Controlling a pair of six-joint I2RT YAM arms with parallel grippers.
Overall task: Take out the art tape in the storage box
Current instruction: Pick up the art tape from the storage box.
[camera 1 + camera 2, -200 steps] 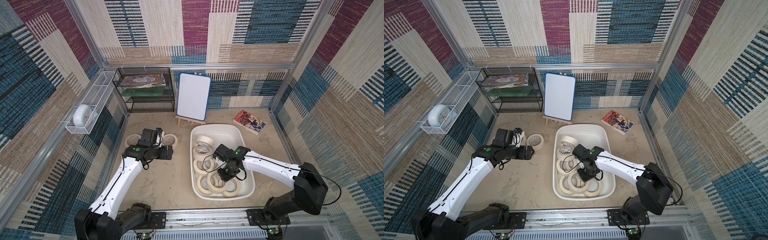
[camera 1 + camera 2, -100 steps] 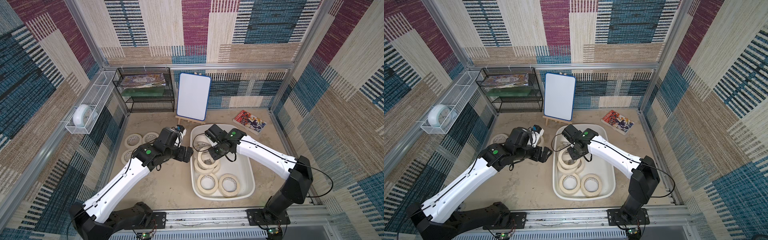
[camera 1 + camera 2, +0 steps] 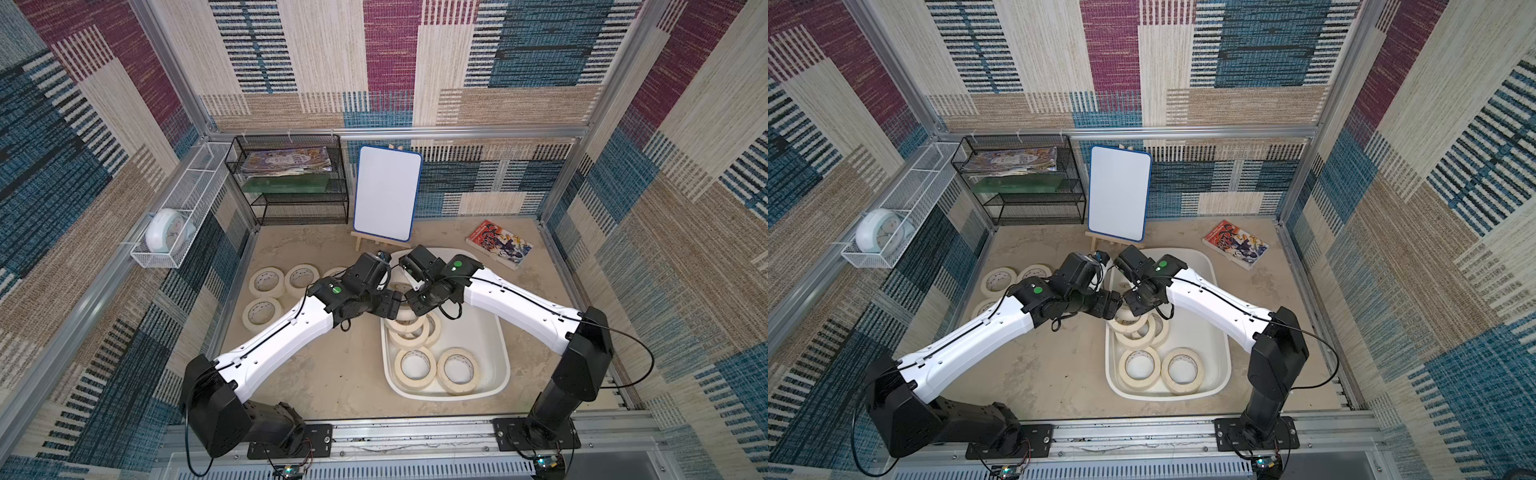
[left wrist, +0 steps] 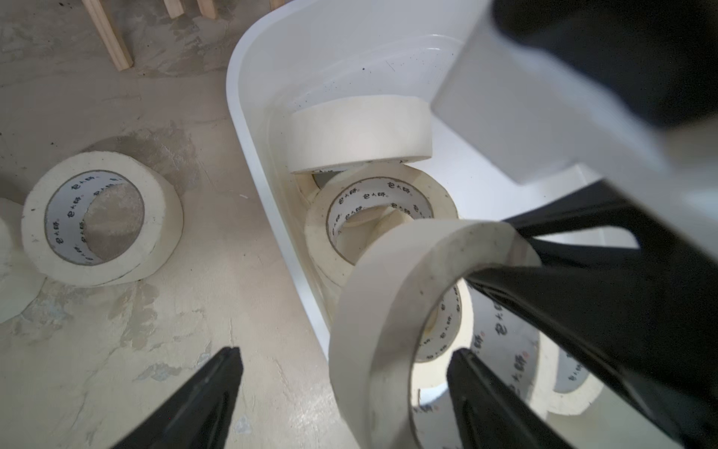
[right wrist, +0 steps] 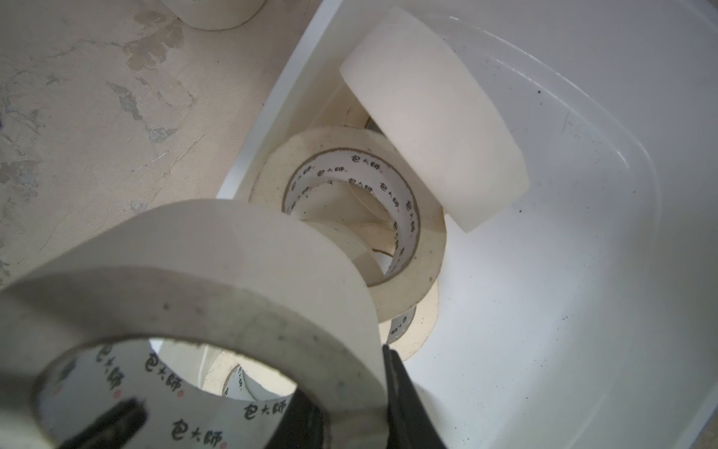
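Note:
The white storage box [image 3: 505, 353] holds several cream art tape rolls [image 3: 415, 368]; one stands on edge [image 5: 435, 128]. Four more rolls [image 3: 268, 281] lie on the table to its left. Above the box's left rim, my right gripper [image 5: 349, 381] is shut on the wall of one roll [image 5: 194, 248], with one finger inside the ring and one outside. My left gripper [image 4: 344, 353] is open and straddles the same roll [image 4: 388, 280], one finger inside the ring and one outside, neither touching it. In both top views the two grippers [image 3: 397, 305] [image 3: 1129, 301] meet tip to tip.
A whiteboard on a small easel [image 3: 386, 193] stands just behind the box, with a black wire rack [image 3: 291, 183] to its left. A colourful book [image 3: 498, 244] lies at the back right. A white wire basket with a clock [image 3: 168, 230] hangs on the left wall.
My right gripper has lifted a roll from the box's near part to its left rim. My left gripper has swung over from the table rolls, and its jaws have narrowed around that roll.

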